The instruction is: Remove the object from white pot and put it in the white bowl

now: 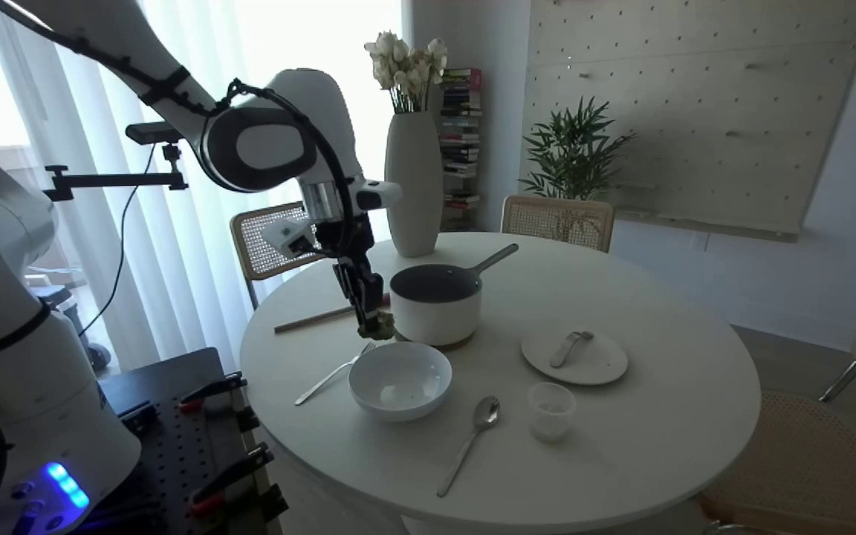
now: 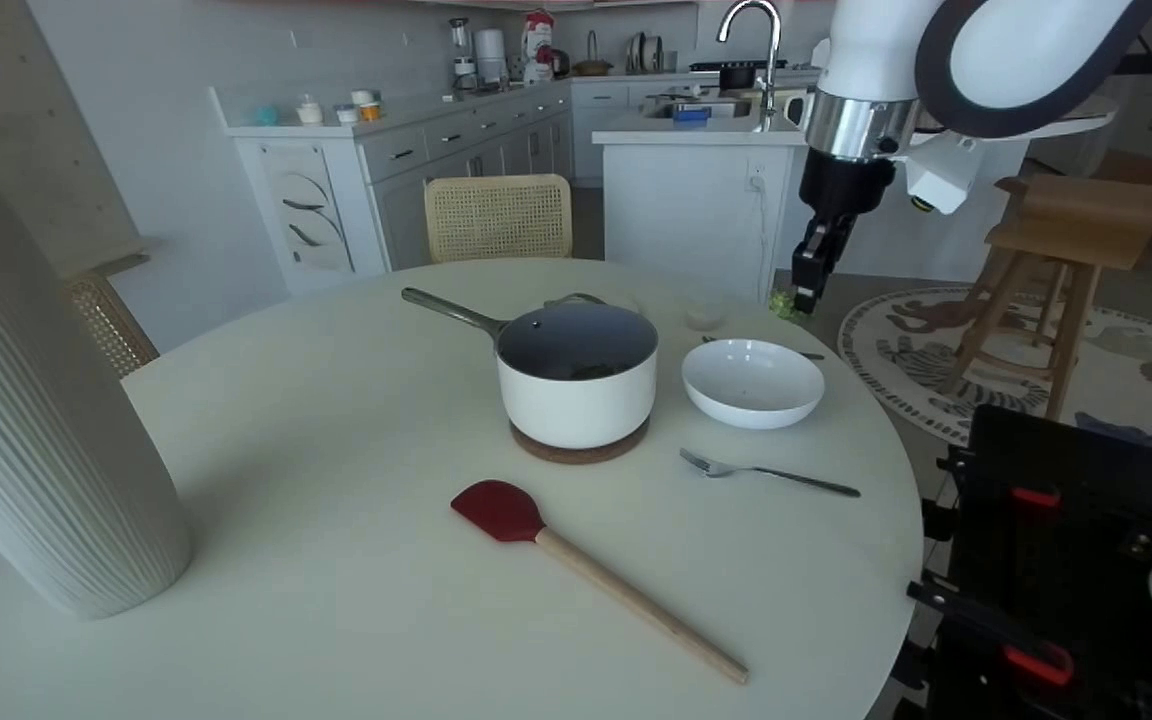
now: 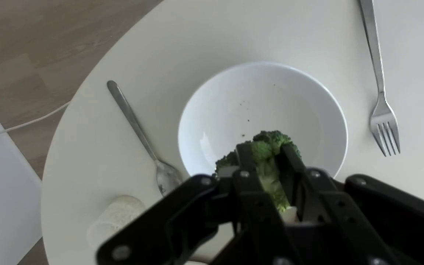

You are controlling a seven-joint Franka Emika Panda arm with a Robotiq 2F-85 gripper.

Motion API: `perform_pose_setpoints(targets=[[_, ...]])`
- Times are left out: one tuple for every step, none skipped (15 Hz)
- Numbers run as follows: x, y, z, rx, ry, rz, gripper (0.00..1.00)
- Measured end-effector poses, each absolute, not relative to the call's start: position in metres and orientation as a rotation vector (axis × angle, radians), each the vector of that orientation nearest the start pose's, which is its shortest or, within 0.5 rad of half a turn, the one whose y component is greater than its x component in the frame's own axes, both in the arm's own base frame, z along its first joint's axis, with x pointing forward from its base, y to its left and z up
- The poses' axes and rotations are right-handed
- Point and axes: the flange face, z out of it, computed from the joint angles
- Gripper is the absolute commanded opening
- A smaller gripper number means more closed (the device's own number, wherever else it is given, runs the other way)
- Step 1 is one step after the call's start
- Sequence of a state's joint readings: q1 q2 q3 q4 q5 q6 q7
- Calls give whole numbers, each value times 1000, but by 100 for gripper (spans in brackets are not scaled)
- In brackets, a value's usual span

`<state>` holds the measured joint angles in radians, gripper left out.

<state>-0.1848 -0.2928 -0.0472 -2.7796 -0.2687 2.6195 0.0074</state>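
I count one round white worktop [image 1: 643, 442]. On it: one white pot [image 1: 439, 319] on one brown mat [image 2: 581, 456], one white bowl [image 3: 289, 99], one flat plate [image 1: 600, 368] bearing one item [image 1: 569, 351] too unclear to name, one spoon [image 3: 139, 131], one fork [image 3: 377, 73] beside the bowl, one small clear cup [image 1: 551, 410], one red-headed spatula [image 2: 601, 577], and, near the worktop's edge, one tall vase [image 1: 414, 178]. My one pincer [image 3: 266, 150] holds one green broccoli piece [image 3: 267, 167].

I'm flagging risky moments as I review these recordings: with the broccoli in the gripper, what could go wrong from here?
Missed drop: in the wrist view the broccoli overlaps only the lower part of the white bowl, and the gripper hides the rim there, so a release now might land it on the edge or outside.
Slip: the broccoli bulges out past the fingers, so it could twist loose or shed bits.
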Motion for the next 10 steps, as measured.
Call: perform_pose_setpoints(targets=[[380, -82, 305, -3283, 21, -187, 6], [381, -83, 299, -3280, 18, -180, 6], [381, -83, 293, -3278, 15, -173, 6], [382, -82, 288, -3276, 10, -165, 6], [382, -82, 283, -3276, 4, -157, 6], [382, -82, 279, -3279, -6, -154, 6], [382, -82, 275, -3287, -13, -153, 6], [382, -82, 271, -3298, -20, -151, 6], [382, -82, 268, -3308, -22, -150, 6], [382, -82, 265, -3316, -23, -149, 6]])
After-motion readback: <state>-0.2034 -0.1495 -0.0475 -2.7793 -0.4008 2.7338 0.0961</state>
